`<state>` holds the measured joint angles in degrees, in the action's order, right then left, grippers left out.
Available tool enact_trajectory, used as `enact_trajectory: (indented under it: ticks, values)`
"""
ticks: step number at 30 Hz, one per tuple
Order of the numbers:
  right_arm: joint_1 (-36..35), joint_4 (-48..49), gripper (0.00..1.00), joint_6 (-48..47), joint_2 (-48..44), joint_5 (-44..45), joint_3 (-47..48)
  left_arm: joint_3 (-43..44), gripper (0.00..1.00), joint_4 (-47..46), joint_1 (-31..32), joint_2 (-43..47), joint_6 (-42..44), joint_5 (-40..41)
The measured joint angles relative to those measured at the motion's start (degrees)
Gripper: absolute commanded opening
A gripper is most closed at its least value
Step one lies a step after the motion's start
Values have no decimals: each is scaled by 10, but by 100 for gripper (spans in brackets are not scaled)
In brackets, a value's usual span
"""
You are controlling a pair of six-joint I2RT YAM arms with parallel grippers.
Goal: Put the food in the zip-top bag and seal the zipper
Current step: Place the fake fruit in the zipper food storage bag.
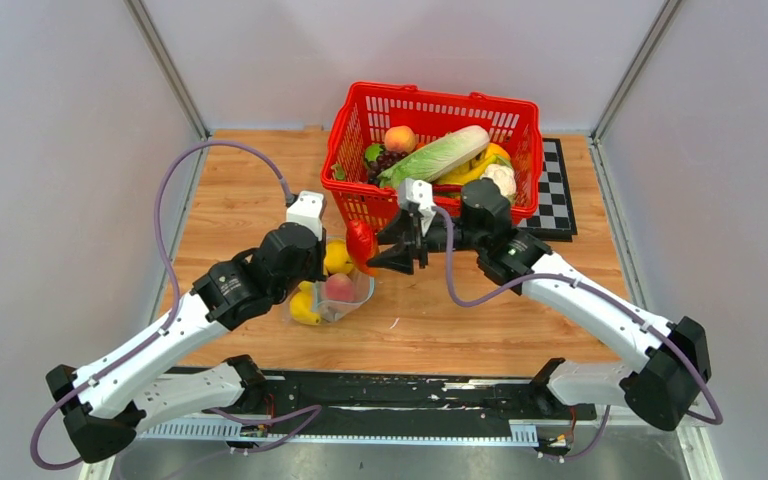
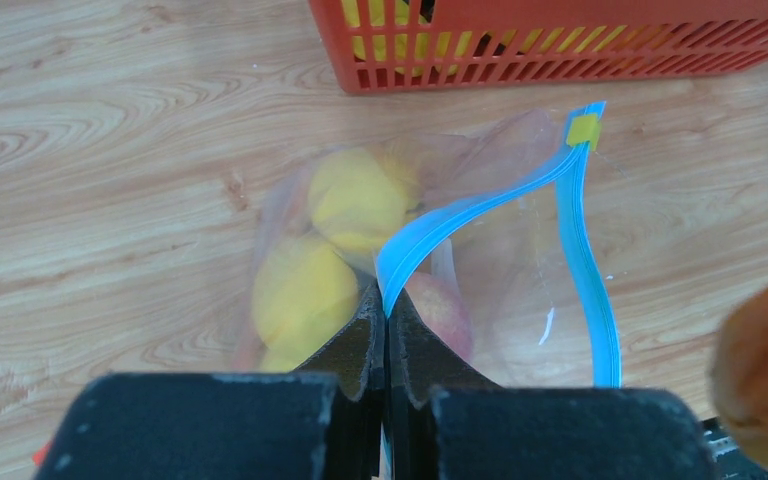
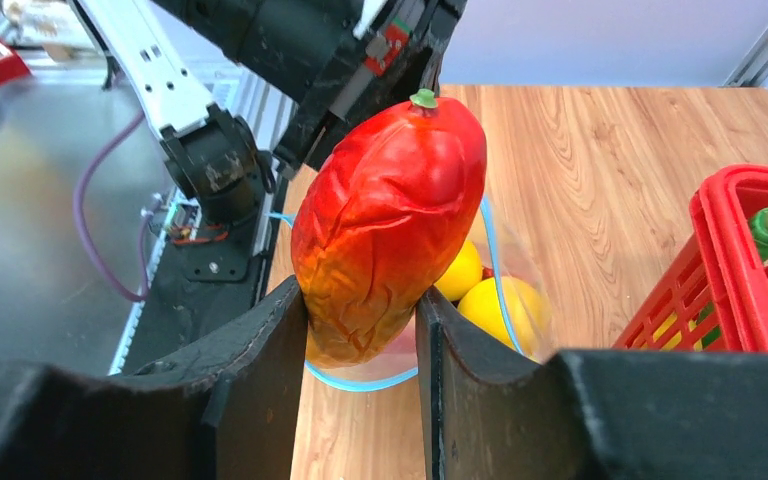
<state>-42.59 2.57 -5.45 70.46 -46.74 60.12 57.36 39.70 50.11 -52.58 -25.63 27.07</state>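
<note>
Top external view: the red basket (image 1: 341,122) stands at upper centre of the frame, piled with a cabbage (image 1: 440,155), a cauliflower (image 1: 501,178), dark grapes (image 1: 390,160) and other produce. Just below its front wall, left of centre, the clear bag (image 1: 358,298) lies on the surface (image 1: 480,320), with two yellow fruits (image 2: 305,290) and a peach (image 1: 339,288) inside. In the left wrist view the zipper (image 2: 480,205) bows into an open loop, its yellow slider (image 2: 584,130) at the far end near the basket. The left tool (image 2: 387,310) has its jaws pressed together, clamped on the zipper at the near end of the mouth and holding that edge up off the surface. The right tool (image 3: 360,320) stands partly apart, its fingers gripping the lower sides of a red fruit (image 3: 390,220) held upright with the stem uppermost. The right wrist view shows this fruit above the blue loop of the bag mouth, the yellow fruits visible just behind it. The two tools face each other closely across the bag. Bare surface lies along the left side and across the lower right of the top view. A checkerboard (image 1: 557,195) sits beside the basket at the right. Pale walls close the left, right and back edges.
</note>
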Motion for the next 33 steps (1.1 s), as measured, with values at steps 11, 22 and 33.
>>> enact_trajectory:
  ticks: [11, 22, 33]
  values:
    - [-49, -97, 24, -124, 108, 80, 34, -14, 0, -33, 0, 16, -10, -49]
    - [-50, -155, 65, -130, 131, 184, 68, -14, 0, -40, 0, 15, -11, -50]
    - [-50, -149, 50, -96, 125, 191, 67, -14, 0, -40, 0, 14, -11, -45]
